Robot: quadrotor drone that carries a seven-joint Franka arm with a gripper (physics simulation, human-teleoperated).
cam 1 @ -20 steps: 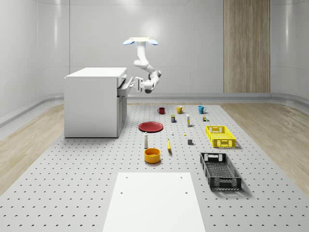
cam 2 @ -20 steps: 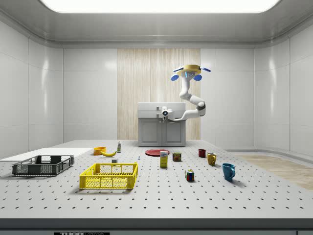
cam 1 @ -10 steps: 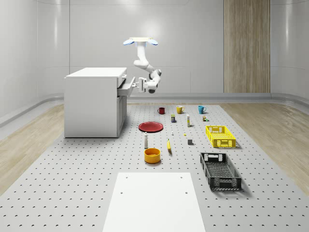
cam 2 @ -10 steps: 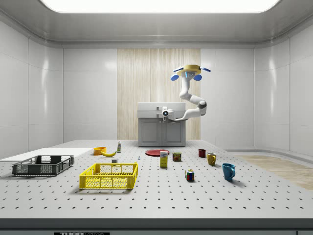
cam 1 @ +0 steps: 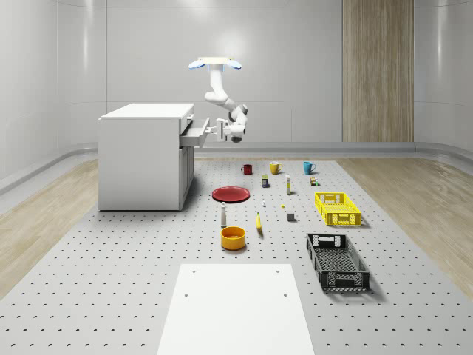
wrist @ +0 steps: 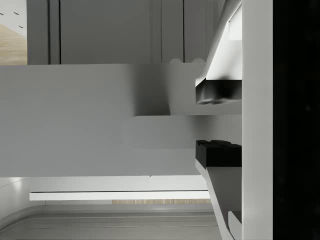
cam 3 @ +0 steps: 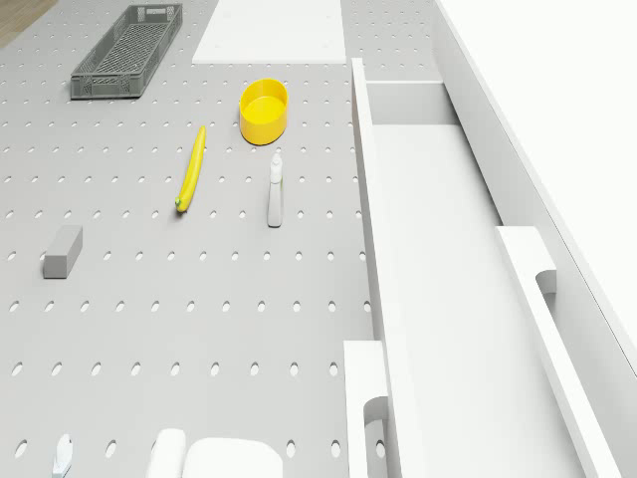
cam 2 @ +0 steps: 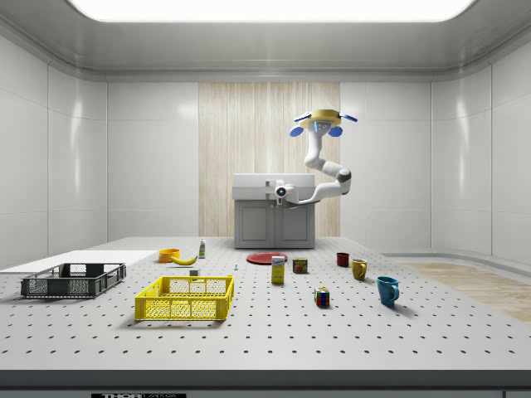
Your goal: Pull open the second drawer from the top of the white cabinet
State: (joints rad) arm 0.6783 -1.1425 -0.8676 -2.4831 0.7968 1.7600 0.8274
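Drone (cam 1: 215, 63) hovered beside white cabinet (cam 1: 140, 155), gripper (cam 1: 219, 129) at pulled-out drawer (cam 1: 194, 132). Wrist view showed fingers (wrist: 218, 93) spread astride handle (wrist: 165, 131).

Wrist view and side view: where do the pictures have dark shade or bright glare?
Wrist view: a black band runs down one edge, and the fingers have dark pads with soft grey shade on the drawer front behind them. Side view: a bright ceiling light glares along the top, and the blue mug casts a soft shadow on the table.
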